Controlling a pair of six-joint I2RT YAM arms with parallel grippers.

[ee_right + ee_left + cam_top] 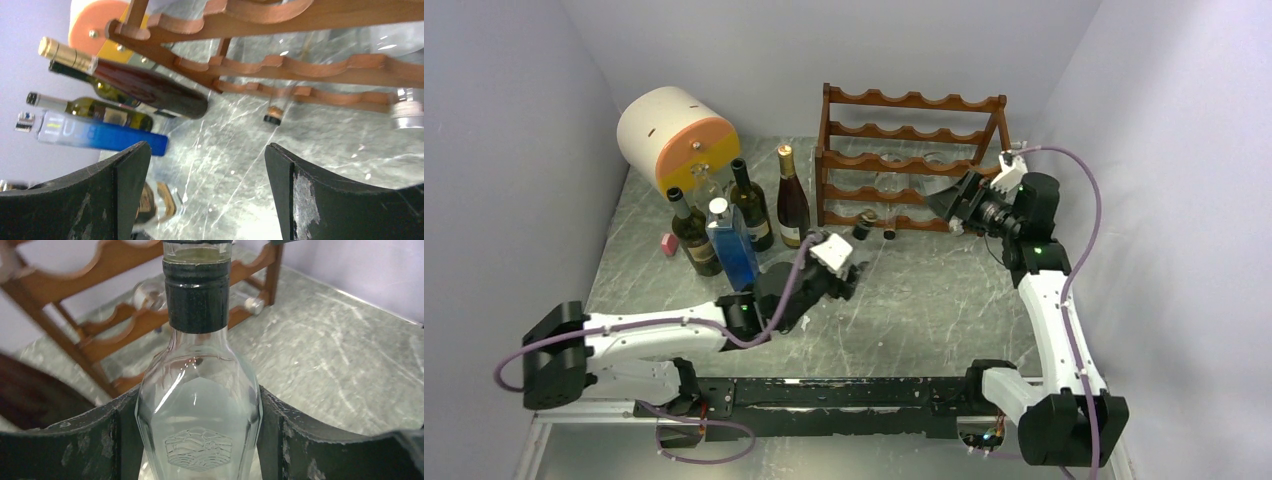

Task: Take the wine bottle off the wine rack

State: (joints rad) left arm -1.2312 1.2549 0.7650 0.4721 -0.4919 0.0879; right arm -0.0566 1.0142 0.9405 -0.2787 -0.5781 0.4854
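Clear glass wine bottle (197, 375) sits clenched in left gripper (198, 410), probably for carrying away from brown wooden wine rack (914, 100) ahead; right gripper (207, 150) released.

Dark reddish-brown wooden wine rack (911, 160) stands at the back of the grey marbled table (924, 300). Left gripper (851, 264) sits at a dark-capped clear glass bottle (862, 231), just off the bottom tier. Right gripper (946, 203) is beside the rack's right end. Tall blue bottle (732, 245) stands upright left of the rack.
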